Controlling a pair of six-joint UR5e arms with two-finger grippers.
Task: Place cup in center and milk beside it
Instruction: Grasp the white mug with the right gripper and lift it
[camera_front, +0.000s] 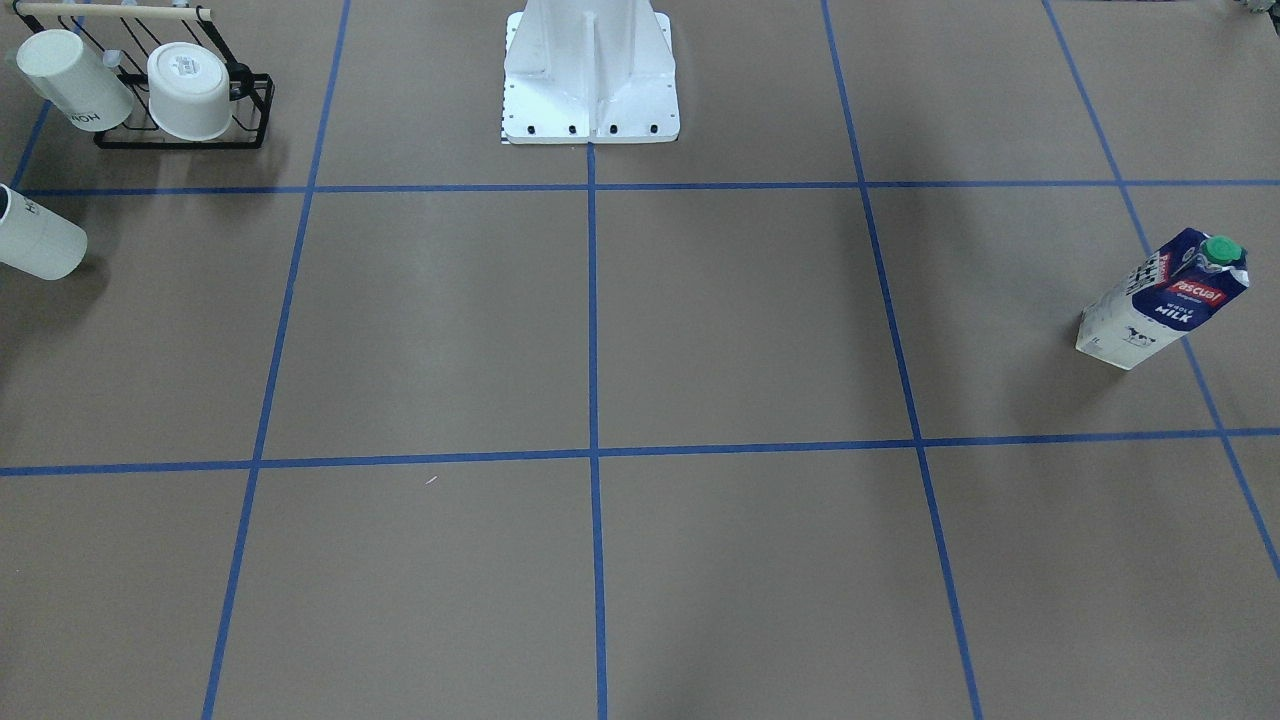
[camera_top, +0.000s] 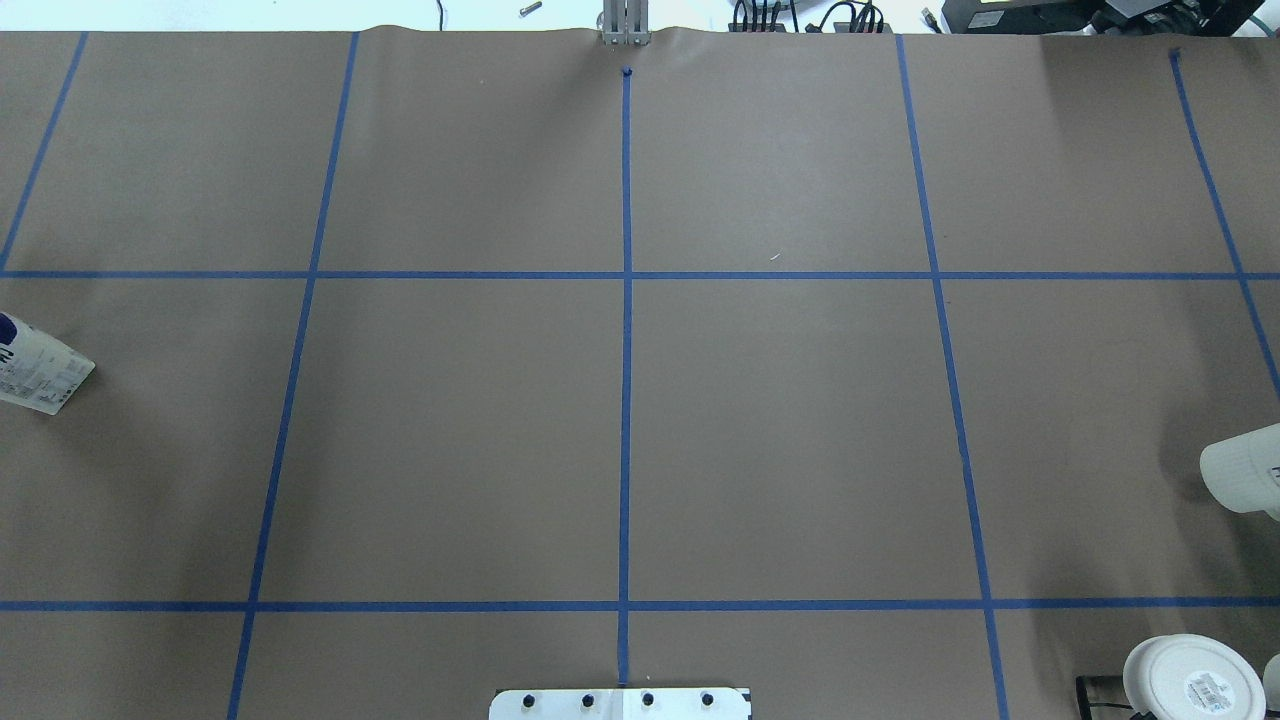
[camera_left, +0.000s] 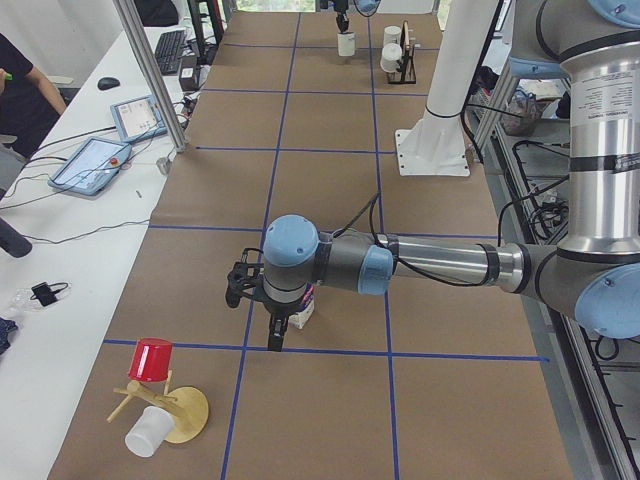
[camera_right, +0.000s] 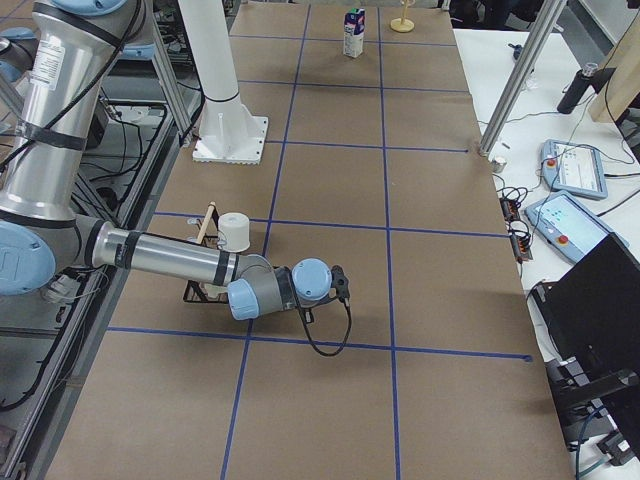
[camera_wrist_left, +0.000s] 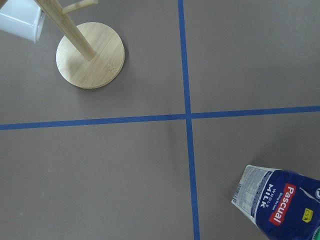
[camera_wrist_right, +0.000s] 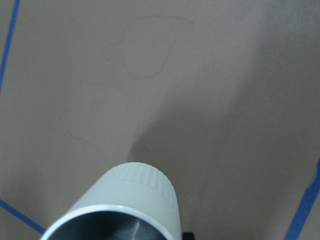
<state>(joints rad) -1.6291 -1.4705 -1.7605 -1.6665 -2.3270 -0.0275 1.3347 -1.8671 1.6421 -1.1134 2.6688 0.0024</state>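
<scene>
The white cup (camera_front: 35, 240) stands at the table's end on my right side, also in the overhead view (camera_top: 1245, 468) and at the bottom of the right wrist view (camera_wrist_right: 125, 200). The milk (camera_front: 1165, 300) stands upright at the opposite end (camera_top: 40, 375), at the lower right of the left wrist view (camera_wrist_left: 280, 205). The center crossing (camera_front: 594, 455) is bare. My left gripper (camera_left: 275, 335) hangs over the milk (camera_left: 303, 312). My right gripper (camera_right: 340, 283) is closed on the cup (camera_left: 346, 43). I cannot tell whether the left gripper is open or shut; the right one is nearly shut.
A black wire rack (camera_front: 180, 100) with two white mugs stands near the cup. A wooden mug tree (camera_wrist_left: 90, 55) with a red and a white cup (camera_left: 150, 360) stands beyond the milk. The white robot base (camera_front: 590, 80) sits at the back middle.
</scene>
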